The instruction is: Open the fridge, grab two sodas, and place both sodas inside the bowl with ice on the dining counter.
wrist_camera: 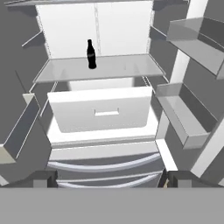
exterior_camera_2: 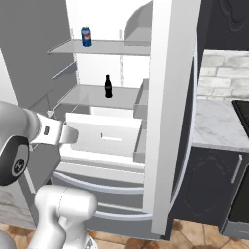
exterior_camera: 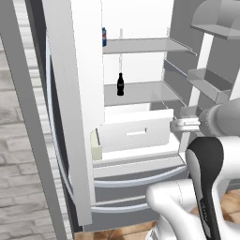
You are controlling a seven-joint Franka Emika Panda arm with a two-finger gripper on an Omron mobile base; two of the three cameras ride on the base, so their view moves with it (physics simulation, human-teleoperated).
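The fridge [exterior_camera: 70, 93] [exterior_camera_2: 170, 97] stands with both upper doors swung wide, showing its white interior [wrist_camera: 122, 26]. A blue soda can [exterior_camera: 104, 36] [exterior_camera_2: 86, 36] sits on the upper shelf. A dark, bottle-shaped soda [exterior_camera: 120, 85] [exterior_camera_2: 108, 86] [wrist_camera: 91, 54] stands upright on the middle shelf. My gripper [exterior_camera: 177, 125] [exterior_camera_2: 69, 134] [wrist_camera: 111, 179] hovers in front of the open fridge at about crisper-drawer height, below and well short of both sodas. It is open and holds nothing. The bowl with ice and the dining counter are out of view.
A white crisper drawer [wrist_camera: 103, 109] juts out under the middle shelf. Door bins [wrist_camera: 183, 118] [exterior_camera: 206, 82] line the right door. The lower freezer drawers with curved handles [wrist_camera: 105, 164] lie below. A marble worktop on dark cabinets [exterior_camera_2: 214, 121] flanks the fridge's right.
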